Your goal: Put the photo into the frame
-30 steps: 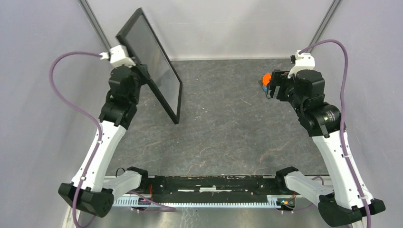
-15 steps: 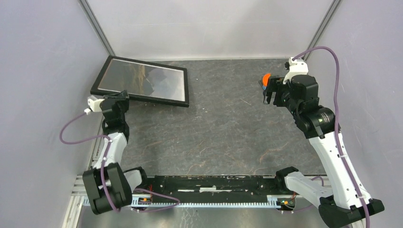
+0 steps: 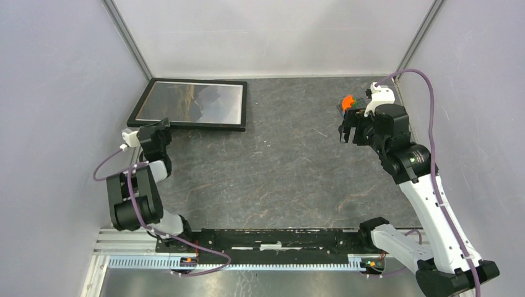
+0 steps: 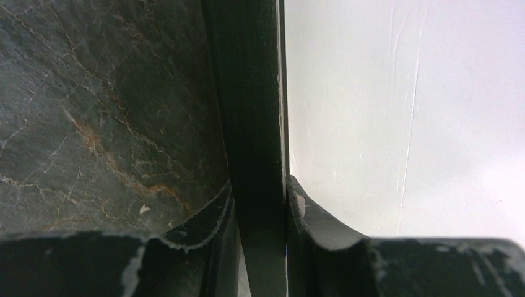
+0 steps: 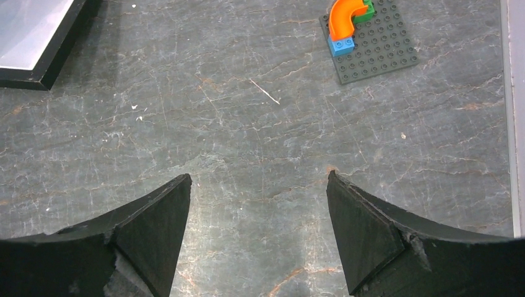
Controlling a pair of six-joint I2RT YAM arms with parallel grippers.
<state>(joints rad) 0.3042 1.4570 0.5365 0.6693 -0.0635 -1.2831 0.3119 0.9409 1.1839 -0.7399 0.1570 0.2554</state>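
- Frame [image 3: 204, 127] tilted at far-left of table [image 3: 285, 167], black face up; photo [image 3: 179, 99] seemingly inside, so insertion apparently done, only release remaining.
- Left gripper [image 4: 258, 185] closed tight on frame's black rim, nothing else held.
- Right gripper [image 5: 258, 176] spread wide, empty, over table; grey studded plate [image 5: 384, 55] beyond.

We're looking into a robotics lab test cell here, no question. Plain pale grey panels [image 3: 62, 93] wall it in on three sides, with slim metal corner posts [image 3: 127, 34] running up at the back. The working surface is a dark stone-patterned tabletop [image 3: 278, 167], and a slotted aluminium rail [image 3: 260, 263] runs along its near edge. A white-and-black left robot arm [image 3: 133, 201] and a matching right robot arm [image 3: 433, 204] rise from that edge, trailing purple cables [image 3: 427, 86]. Props are sparse: a black-rimmed rectangular picture frame [image 3: 186, 126] and a small grey studded plate [image 5: 377, 52] with an orange curved brick [image 5: 343, 15].
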